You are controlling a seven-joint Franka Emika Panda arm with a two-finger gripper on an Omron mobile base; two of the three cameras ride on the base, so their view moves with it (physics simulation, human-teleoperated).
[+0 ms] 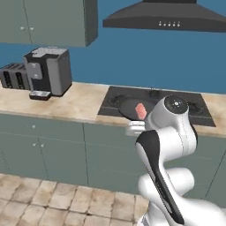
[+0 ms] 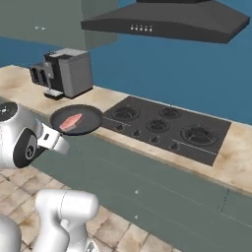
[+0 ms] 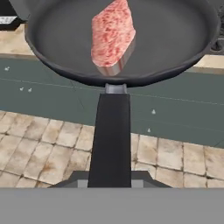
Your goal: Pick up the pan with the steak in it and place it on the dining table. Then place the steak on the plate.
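Observation:
The black pan hangs in the air in front of the wall counter, its long handle running down into my gripper, which is shut on it. The pinkish-red steak lies flat inside the pan. In the right base view the pan with the steak hovers over the counter's front edge, left of the stove. In the left base view the pan and steak peek out from behind my arm. The dining table and the plate are out of view.
A black stove is set into the beige wall counter under a dark hood. A coffee machine and a toaster stand at the left. Grey-green cabinets and tiled floor lie below.

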